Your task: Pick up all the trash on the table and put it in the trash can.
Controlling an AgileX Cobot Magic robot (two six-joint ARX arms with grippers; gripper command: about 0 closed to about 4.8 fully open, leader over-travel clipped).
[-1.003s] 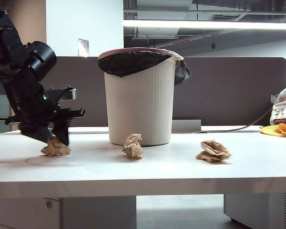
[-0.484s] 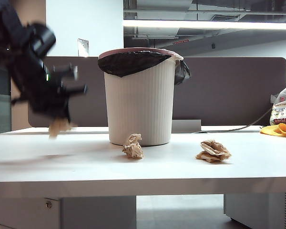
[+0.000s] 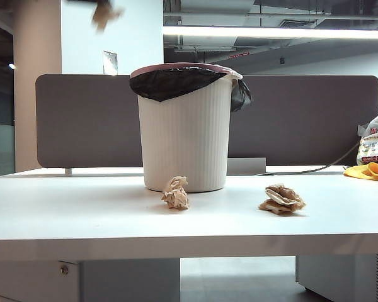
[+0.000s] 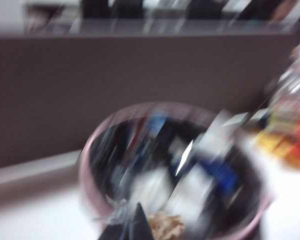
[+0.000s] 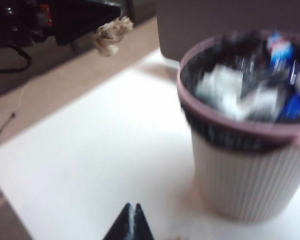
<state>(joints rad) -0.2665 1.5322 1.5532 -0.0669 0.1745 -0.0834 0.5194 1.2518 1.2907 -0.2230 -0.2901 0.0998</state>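
Exterior view has the trash can [image 3: 186, 126] standing mid-table, toward the far side, with two crumpled paper wads on the white table [image 3: 82, 214] in front of it: one wad [image 3: 176, 193] just in front of the can's base, the other wad [image 3: 282, 199] off to the right, well apart from it. Way up at the top left of that shot a third wad [image 3: 105, 11] is in the air, blurry, higher than the can's rim and left of it. That one is clamped in the left gripper [image 5: 97, 22]; the right wrist view shows it sticking out of the dark fingertips, up off the table and left of the can. Left wrist view is pretty smeared, but the wad sits at the fingertips with the can's open top still ahead. Right gripper [image 5: 130, 220] hangs over the table near the can with its tips pressed together, nothing in them. A printed bag [image 3: 373, 141] and a yellow cloth [image 3: 368, 171] sit at the far right.
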